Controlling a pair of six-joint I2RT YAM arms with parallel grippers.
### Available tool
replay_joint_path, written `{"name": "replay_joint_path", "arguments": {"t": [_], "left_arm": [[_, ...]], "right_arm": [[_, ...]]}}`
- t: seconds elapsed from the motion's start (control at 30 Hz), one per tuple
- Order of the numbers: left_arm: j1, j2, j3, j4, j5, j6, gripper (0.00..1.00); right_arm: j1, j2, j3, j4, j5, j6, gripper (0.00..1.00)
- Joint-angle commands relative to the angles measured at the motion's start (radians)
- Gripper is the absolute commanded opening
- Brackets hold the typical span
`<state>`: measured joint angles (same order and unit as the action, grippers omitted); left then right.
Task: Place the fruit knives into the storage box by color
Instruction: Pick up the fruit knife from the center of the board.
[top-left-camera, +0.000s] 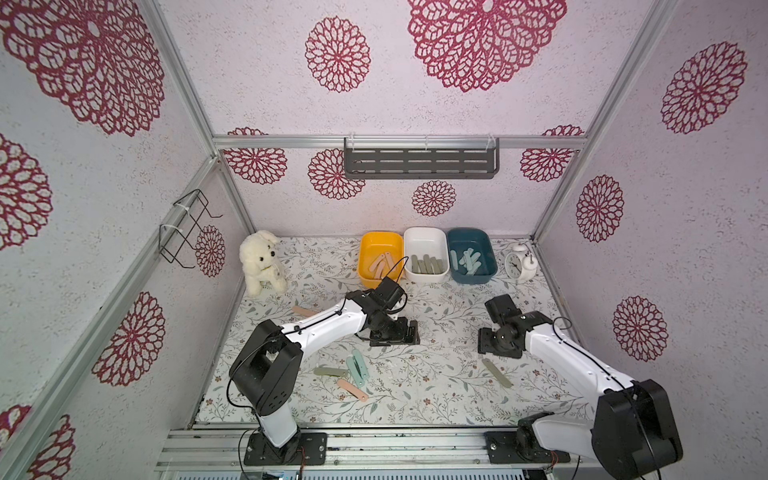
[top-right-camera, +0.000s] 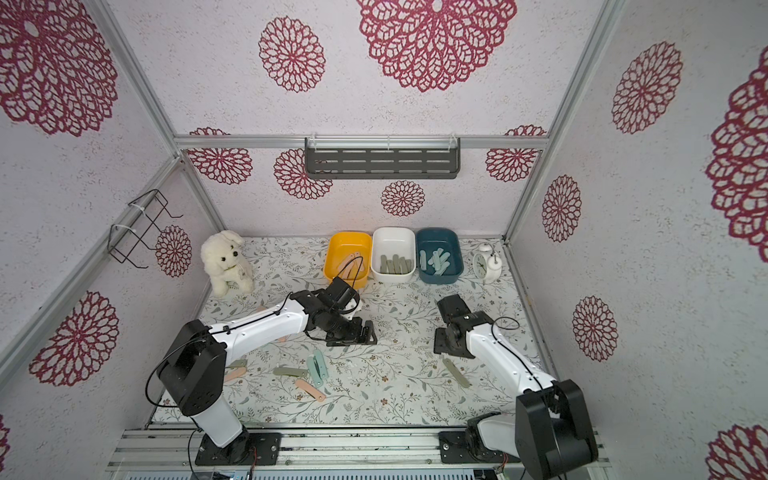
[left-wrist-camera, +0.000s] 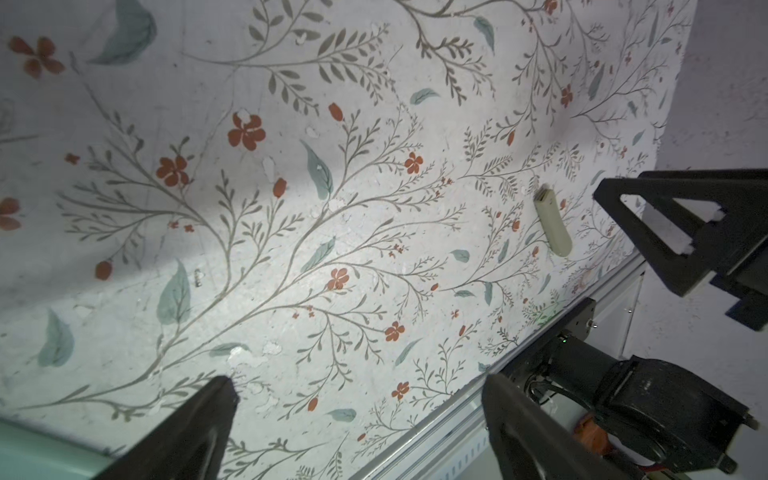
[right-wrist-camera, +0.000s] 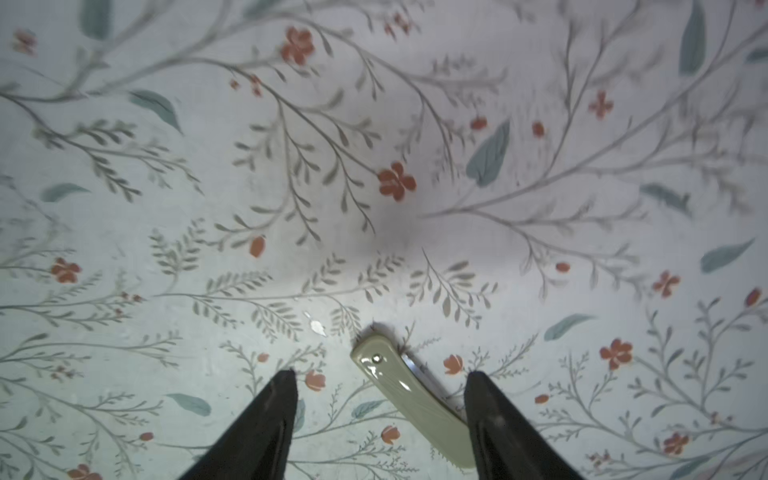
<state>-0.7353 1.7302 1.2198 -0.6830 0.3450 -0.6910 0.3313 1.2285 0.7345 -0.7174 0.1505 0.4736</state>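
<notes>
Seen from above, a floral-patterned counter (top-left-camera: 436, 399) sits inside a booth papered with red flower medallions. Three tubs stand side by side along the counter's far edge. The yellow-orange tub (top-left-camera: 368, 247) holds peach-pink knives (top-left-camera: 380, 264), the white tub (top-left-camera: 426, 277) holds olive knives (top-left-camera: 426, 264), and the dark teal tub (top-left-camera: 473, 277) holds mint knives (top-left-camera: 467, 259). A white plush dog (top-left-camera: 262, 262) sits in the far left corner, and a white alarm clock (top-left-camera: 517, 262) stands just beside the dark teal tub. The left hand (top-left-camera: 411, 332) hangs low over the middle of the counter, its jaws spread wide with nothing between them. The right hand (right-wrist-camera: 382, 373) points down at the right side of the counter, released, with its jaws apart. A loose olive knife (right-wrist-camera: 409, 403) lies flat on the counter near this raised hand, clear of its fingers, and it is not grasped. More knives lie in front of the left arm: a second olive knife (top-left-camera: 329, 371), a pair of mint knives (top-left-camera: 356, 368) overlapping, and a pink knife (top-left-camera: 352, 389). Another pink knife (top-left-camera: 304, 311) lies behind that arm, towards the dog.
</notes>
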Motion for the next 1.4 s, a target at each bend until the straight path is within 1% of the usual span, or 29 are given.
{"name": "replay_joint_path", "arguments": {"t": [0.0, 0.13, 0.23, 0.33, 0.43, 0.63, 0.8, 0.93, 1.07, 1.2, 1.3, 1.37], "left_arm": [[-0.014, -0.043, -0.012, 0.002, -0.041, -0.01, 0.97], [-0.015, -0.05, -0.023, 0.003, -0.042, 0.001, 0.97], [-0.015, -0.058, -0.032, 0.006, -0.043, 0.021, 0.97], [-0.011, -0.057, -0.036, 0.007, -0.043, 0.045, 0.97], [-0.006, -0.052, -0.039, 0.011, -0.034, 0.069, 0.97], [0.021, -0.062, -0.053, 0.029, -0.004, 0.097, 0.97], [0.061, -0.09, -0.088, 0.08, 0.071, 0.095, 0.97], [0.083, -0.105, -0.103, 0.094, 0.088, 0.098, 0.97], [0.096, -0.112, -0.114, 0.106, 0.107, 0.1, 0.97], [0.104, -0.119, -0.118, 0.108, 0.109, 0.102, 0.97], [0.109, -0.124, -0.123, 0.109, 0.109, 0.104, 0.97], [0.11, -0.128, -0.127, 0.11, 0.11, 0.105, 0.97]], "right_arm": [[0.015, -0.045, 0.007, 0.097, 0.033, 0.088, 0.75], [0.015, -0.026, -0.013, 0.101, 0.06, 0.141, 0.77], [0.015, -0.021, -0.065, 0.121, 0.03, 0.19, 0.77], [0.019, -0.027, -0.117, 0.124, 0.011, 0.233, 0.74], [0.038, -0.029, -0.115, 0.114, 0.03, 0.256, 0.71], [0.109, 0.058, -0.1, 0.065, 0.097, 0.298, 0.7], [0.127, 0.114, -0.085, 0.042, 0.141, 0.302, 0.7], [0.127, 0.138, -0.065, 0.032, 0.157, 0.298, 0.65], [0.127, 0.154, -0.055, 0.042, 0.141, 0.292, 0.52], [0.126, 0.158, -0.062, 0.072, 0.086, 0.288, 0.43], [0.124, 0.158, -0.07, 0.095, 0.051, 0.293, 0.33], [0.122, 0.161, -0.072, 0.106, 0.04, 0.296, 0.28]]}}
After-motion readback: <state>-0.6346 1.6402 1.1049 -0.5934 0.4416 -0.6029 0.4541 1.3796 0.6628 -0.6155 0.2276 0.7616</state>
